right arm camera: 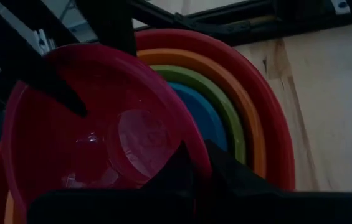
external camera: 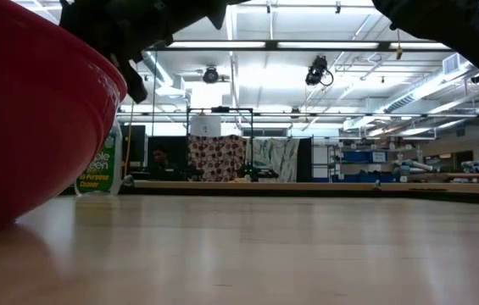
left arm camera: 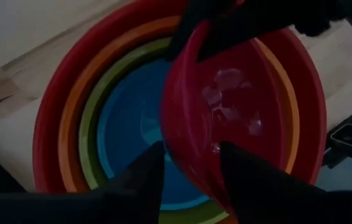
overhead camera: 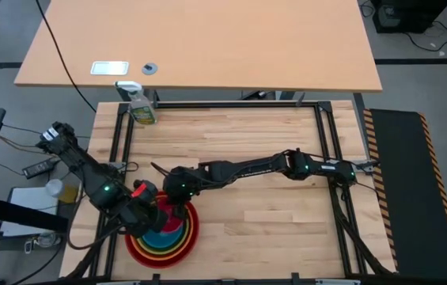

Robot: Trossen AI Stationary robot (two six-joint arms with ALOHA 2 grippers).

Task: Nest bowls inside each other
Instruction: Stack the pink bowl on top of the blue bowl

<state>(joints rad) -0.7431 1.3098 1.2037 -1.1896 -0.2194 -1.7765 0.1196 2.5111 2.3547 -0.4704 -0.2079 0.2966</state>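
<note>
Nearly done: orange (left arm camera: 70, 118), lime green (left arm camera: 91, 112) and blue bowls (left arm camera: 126, 124) sit nested in the red bowl (overhead camera: 132, 247), and the magenta-pink bowl (left arm camera: 238, 118) hangs tilted over the blue one, right pincer (right arm camera: 191, 163) clamped on its rim, left pincer (left arm camera: 191, 163) parted across it.

Both grippers (overhead camera: 168, 207) and the tilted magenta-pink bowl (left arm camera: 238, 118) are crowding the stacked bowls (overhead camera: 162, 233). You are seeing open tabletop (overhead camera: 270, 222) rightward; a spray bottle (overhead camera: 140, 104) is standing far-left.
</note>
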